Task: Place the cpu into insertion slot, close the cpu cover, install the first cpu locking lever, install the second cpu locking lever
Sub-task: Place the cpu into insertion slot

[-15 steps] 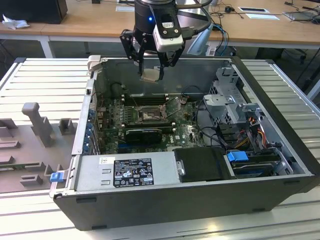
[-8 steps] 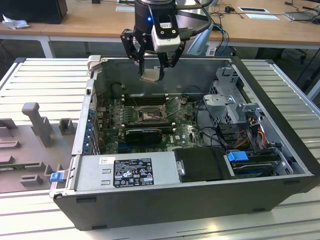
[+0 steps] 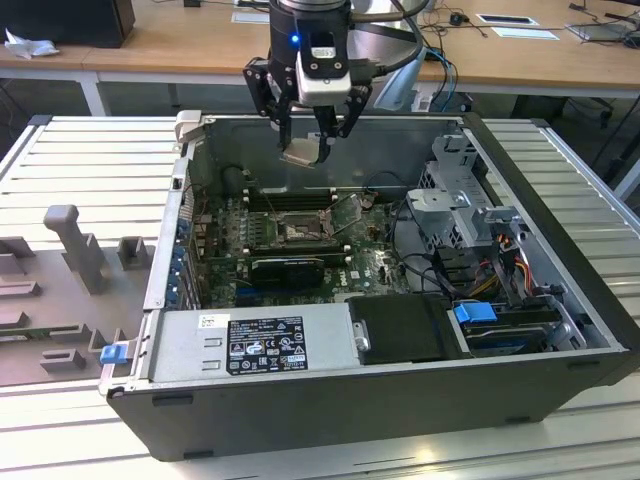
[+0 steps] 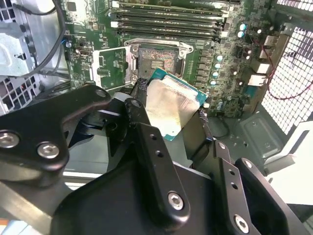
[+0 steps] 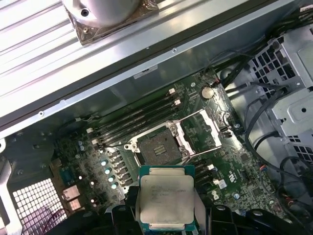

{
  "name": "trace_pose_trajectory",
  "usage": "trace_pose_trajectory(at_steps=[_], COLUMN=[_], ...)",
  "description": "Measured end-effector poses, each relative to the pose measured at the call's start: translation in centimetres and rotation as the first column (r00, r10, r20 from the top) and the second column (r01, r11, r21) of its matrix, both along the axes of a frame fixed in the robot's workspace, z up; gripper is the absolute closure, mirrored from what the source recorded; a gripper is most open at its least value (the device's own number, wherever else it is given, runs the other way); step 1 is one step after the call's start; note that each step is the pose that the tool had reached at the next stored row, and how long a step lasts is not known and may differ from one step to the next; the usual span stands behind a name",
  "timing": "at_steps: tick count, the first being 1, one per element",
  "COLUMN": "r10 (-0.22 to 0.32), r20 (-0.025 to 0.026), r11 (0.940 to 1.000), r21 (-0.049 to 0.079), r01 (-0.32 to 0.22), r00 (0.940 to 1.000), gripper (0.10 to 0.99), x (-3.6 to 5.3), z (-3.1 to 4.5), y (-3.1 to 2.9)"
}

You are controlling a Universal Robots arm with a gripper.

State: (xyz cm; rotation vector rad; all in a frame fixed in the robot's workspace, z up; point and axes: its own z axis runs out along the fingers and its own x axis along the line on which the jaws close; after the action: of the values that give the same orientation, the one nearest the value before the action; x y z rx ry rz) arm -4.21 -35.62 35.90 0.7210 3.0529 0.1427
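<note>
The end effector (image 3: 305, 148) has its fingers closed on opposite edges of the cpu (image 5: 166, 198), holding it in the air above the motherboard inside the open computer case (image 3: 400, 400). The cpu is a flat square chip with a pale silvery-beige metal top, slightly smudged, and a thin green border around it. Below it and well apart, the insertion slot (image 5: 159, 147) lies uncovered, dark-rimmed with a brownish centre. The cpu cover (image 5: 213, 128) is swung open beside the slot.
</note>
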Motion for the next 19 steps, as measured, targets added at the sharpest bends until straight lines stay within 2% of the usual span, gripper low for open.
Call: trace_pose_trajectory(at_steps=[4, 6, 8, 11, 13, 19], r10=[-0.036, -0.076, -0.095, -0.130, -0.164, -0.209], r20=[0.0000, 0.0001, 0.0001, 0.0001, 0.0001, 0.0001], r11=[0.9993, 0.9971, 0.9955, 0.9915, 0.9865, 0.9779], r21=[0.000, 0.000, 0.000, 0.000, 0.000, 0.000], r01=[0.036, 0.076, 0.095, 0.130, 0.164, 0.209], r00=[0.9993, 0.9971, 0.9955, 0.9915, 0.9865, 0.9779], gripper=[0.553, 0.553, 0.553, 0.553, 0.553, 0.553], x=[0.00, 0.00, 0.00, 0.00, 0.00, 0.00], z=[-0.01, -0.02, -0.03, -0.04, -0.06, -0.06], y=[0.00, 0.00, 0.00, 0.00, 0.00, 0.00])
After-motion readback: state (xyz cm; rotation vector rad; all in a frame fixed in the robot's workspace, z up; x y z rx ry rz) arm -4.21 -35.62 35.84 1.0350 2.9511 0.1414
